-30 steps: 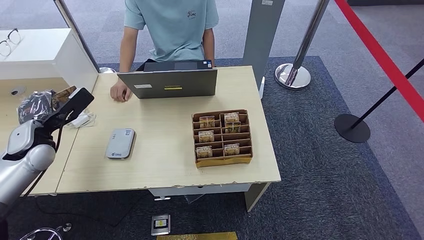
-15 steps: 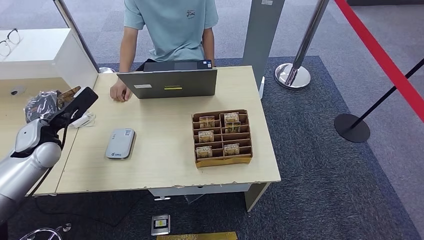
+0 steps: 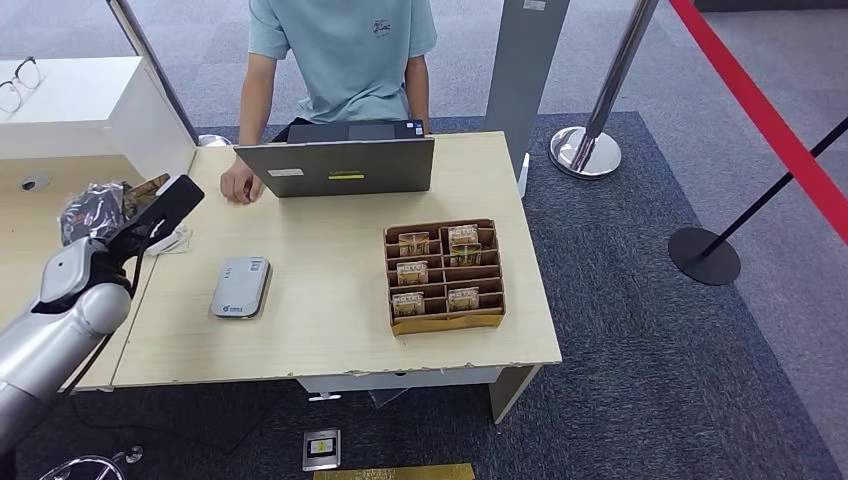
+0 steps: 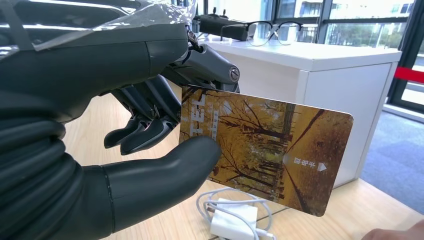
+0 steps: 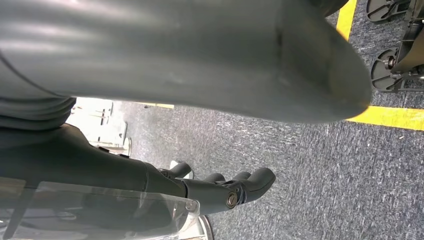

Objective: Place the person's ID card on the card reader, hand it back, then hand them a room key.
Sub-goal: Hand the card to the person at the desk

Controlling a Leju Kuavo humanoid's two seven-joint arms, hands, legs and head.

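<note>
- The card (image 4: 265,150), printed with autumn trees and lettering like a hotel key card, is pinched in the left hand (image 4: 150,150), up off the table (image 3: 330,330). It sits left of the card reader (image 3: 241,287) and a little toward the person's side.
- Thumb (image 4: 165,170) presses one face near a short edge and a finger backs the other. Most of the card juts free, probably so someone can take it easily.
- The remaining fingers (image 4: 142,135) curl loosely beside the card, touching nothing.
- Judging by its look, this is the room key being offered, so the ID steps seem done. That is a guess.
- The card reader lies flat with nothing on it.
- The key box (image 3: 444,276), right of the reader, holds similar cards upright in slots, handy for picking.
- The person's hand (image 3: 240,185) rests on the table beyond the reader, beside the laptop (image 3: 337,165), well apart from the card.
- A white charger and cable (image 4: 235,220) lie under the held card.
- The right hand (image 5: 235,187) hangs above carpet, fingers nearly straight and holding nothing.
</note>
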